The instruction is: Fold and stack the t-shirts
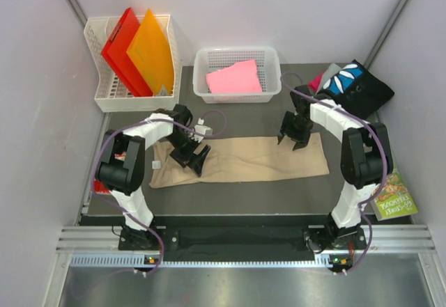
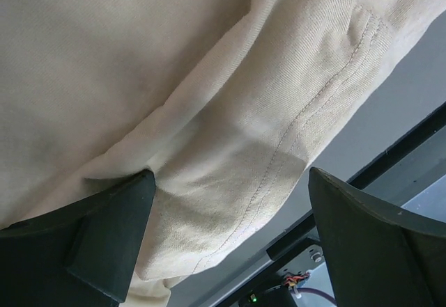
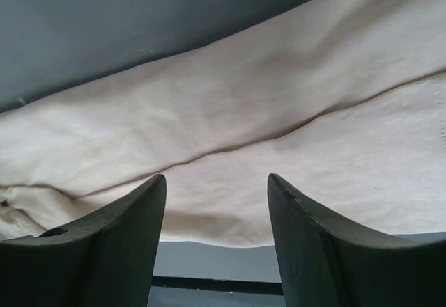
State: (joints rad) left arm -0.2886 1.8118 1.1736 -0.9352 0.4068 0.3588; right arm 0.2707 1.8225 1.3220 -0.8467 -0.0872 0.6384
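Note:
A tan t-shirt [image 1: 244, 159] lies folded into a long strip across the table's middle. My left gripper [image 1: 191, 158] is open, low over its left part; in the left wrist view the stitched hem [image 2: 293, 133] lies between the fingers [image 2: 104, 237]. My right gripper [image 1: 293, 140] is open over the strip's right part, and the right wrist view shows tan cloth [image 3: 279, 147] between the fingers [image 3: 118, 237]. A folded pink t-shirt [image 1: 235, 78] lies in a white basket [image 1: 270, 92]. A black t-shirt with blue-and-white print [image 1: 359, 86] lies on grey and magenta ones [image 1: 322, 79] at the back right.
A white mesh basket [image 1: 100, 98] at the back left holds red [image 1: 124, 49] and orange [image 1: 153, 51] folders. A green booklet [image 1: 396, 199] lies at the right edge. Grey walls close in on both sides.

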